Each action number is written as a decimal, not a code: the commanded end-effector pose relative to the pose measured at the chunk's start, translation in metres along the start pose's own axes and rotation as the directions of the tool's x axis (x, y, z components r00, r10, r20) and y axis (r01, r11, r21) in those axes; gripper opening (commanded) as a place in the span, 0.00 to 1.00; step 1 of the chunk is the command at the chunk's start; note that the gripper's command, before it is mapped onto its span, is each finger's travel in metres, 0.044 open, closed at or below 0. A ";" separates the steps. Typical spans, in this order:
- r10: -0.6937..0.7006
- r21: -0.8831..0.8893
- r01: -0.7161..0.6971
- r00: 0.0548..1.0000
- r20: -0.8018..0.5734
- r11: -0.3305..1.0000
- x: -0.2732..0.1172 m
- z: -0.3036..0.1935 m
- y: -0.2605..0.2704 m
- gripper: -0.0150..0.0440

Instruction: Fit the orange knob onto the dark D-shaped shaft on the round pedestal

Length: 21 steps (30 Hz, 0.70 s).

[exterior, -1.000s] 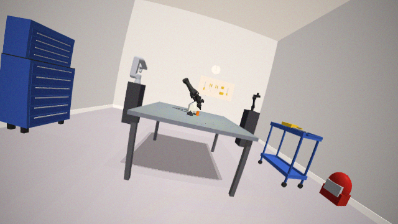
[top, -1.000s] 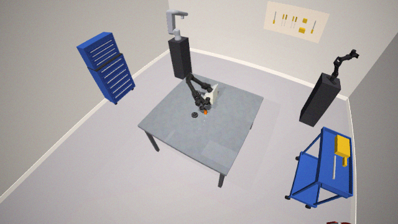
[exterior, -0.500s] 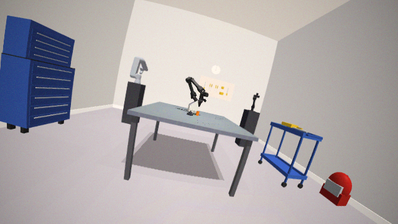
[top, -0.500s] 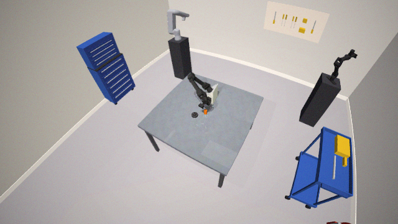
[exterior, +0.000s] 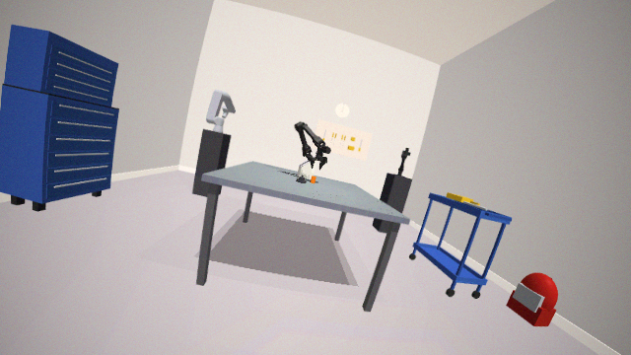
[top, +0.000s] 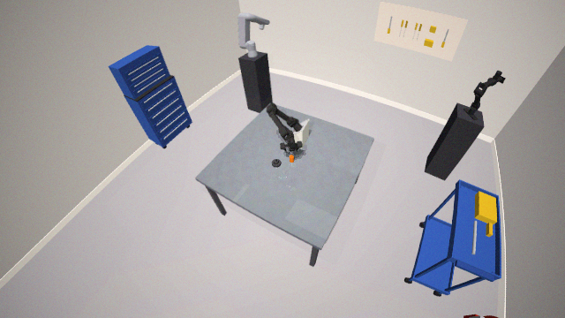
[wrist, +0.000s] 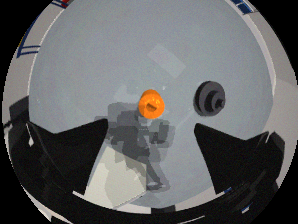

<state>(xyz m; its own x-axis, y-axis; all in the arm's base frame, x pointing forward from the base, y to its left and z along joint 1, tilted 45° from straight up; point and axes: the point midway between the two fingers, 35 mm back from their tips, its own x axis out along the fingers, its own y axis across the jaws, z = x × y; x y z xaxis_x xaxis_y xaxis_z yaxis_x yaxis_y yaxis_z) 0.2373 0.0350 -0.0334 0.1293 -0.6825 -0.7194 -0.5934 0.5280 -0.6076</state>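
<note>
Hanging above the table, the black gripper (top: 291, 148) (exterior: 317, 166) (wrist: 152, 125) aside for scale: no.Hovering with fingers wide apart and nothing between them: a view down past the black gripper (top: 291, 148) (exterior: 317, 166) (wrist: 151, 122). Below, standing on the gray table (top: 265, 190) (exterior: 296, 189) (wrist: 100, 60), the orange knob (top: 291, 158) (exterior: 313, 179) (wrist: 151, 105), off the shaft and just beside the dark round pedestal (top: 276, 162) (exterior: 301, 179) (wrist: 202, 100). Beyond the table, a blue cart (top: 433, 247) (exterior: 444, 260) and a blue tool cabinet (top: 165, 106) (exterior: 25, 143).

The arm is bent, its gripper (top: 291, 151) (exterior: 317, 166) (wrist: 152, 125) open and empty.
</note>
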 end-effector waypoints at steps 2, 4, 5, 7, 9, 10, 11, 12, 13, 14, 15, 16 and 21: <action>-0.007 0.482 0.006 1.000 0.000 0.876 0.000 0.001 0.000 1.00; -0.007 0.482 0.006 1.000 0.000 0.876 0.000 0.001 0.000 1.00; -0.007 0.482 0.006 1.000 0.000 0.876 0.000 0.001 0.000 1.00; -0.007 0.482 0.006 1.000 0.000 0.876 0.000 0.001 0.000 1.00; -0.007 0.482 0.006 1.000 0.000 0.876 0.000 0.001 0.000 1.00; -0.007 0.482 0.006 1.000 0.000 0.876 0.000 0.001 0.000 1.00; -0.007 0.482 0.006 1.000 0.000 0.876 0.000 0.001 0.000 1.00; -0.007 0.482 0.006 1.000 0.000 0.876 0.000 0.001 0.000 1.00; -0.006 0.482 0.005 1.000 0.000 0.876 0.003 0.001 0.000 1.00; -0.006 0.481 0.005 1.000 0.001 0.876 0.011 0.002 0.000 1.00; -0.007 0.481 0.006 1.000 0.000 0.876 0.024 0.001 0.000 1.00; -0.007 0.482 0.007 1.000 0.000 0.876 0.032 0.001 0.000 1.00; -0.008 0.481 0.007 1.000 -0.001 0.876 0.040 0.000 -0.001 1.00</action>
<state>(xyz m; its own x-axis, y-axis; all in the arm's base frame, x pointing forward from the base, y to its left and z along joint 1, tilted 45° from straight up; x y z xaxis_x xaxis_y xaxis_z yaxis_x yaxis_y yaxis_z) 0.2417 0.0126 -0.0576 0.1259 -0.6847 -0.7179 -0.1352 0.7051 -0.6961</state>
